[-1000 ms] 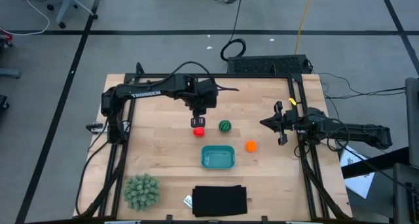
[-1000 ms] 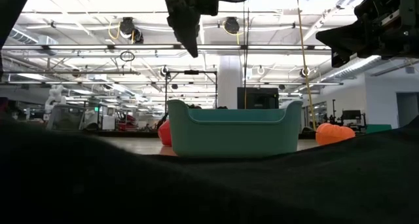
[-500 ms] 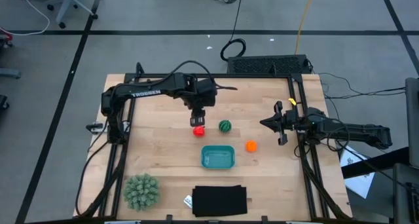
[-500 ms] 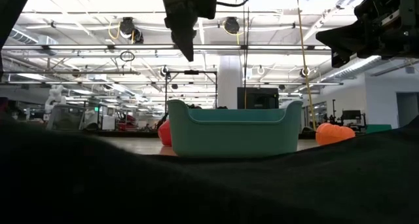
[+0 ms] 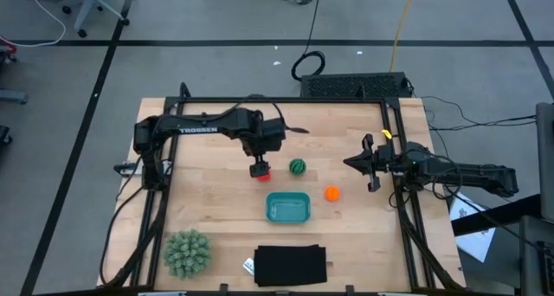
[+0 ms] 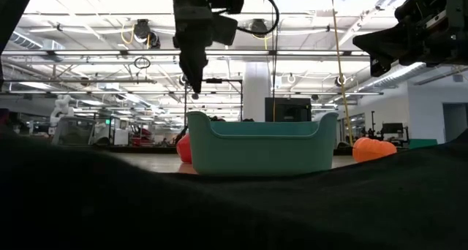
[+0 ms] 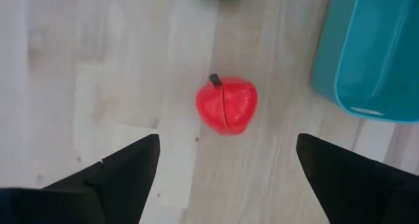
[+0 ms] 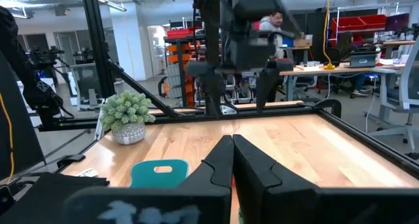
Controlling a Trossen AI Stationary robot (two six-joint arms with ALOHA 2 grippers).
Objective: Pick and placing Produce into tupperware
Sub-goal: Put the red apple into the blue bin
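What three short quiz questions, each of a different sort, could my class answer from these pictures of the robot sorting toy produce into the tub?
1. True or false: the teal tub already holds a piece of produce.
2. Multiple choice: the left gripper hangs open over which piece? A) orange piece B) red piece C) green striped piece
3. Fill in: the right gripper waits at the table's right edge with its fingers ____.

Key
1. False: the tub is empty; the red piece, green striped piece and orange piece all lie on the table.
2. B
3. shut
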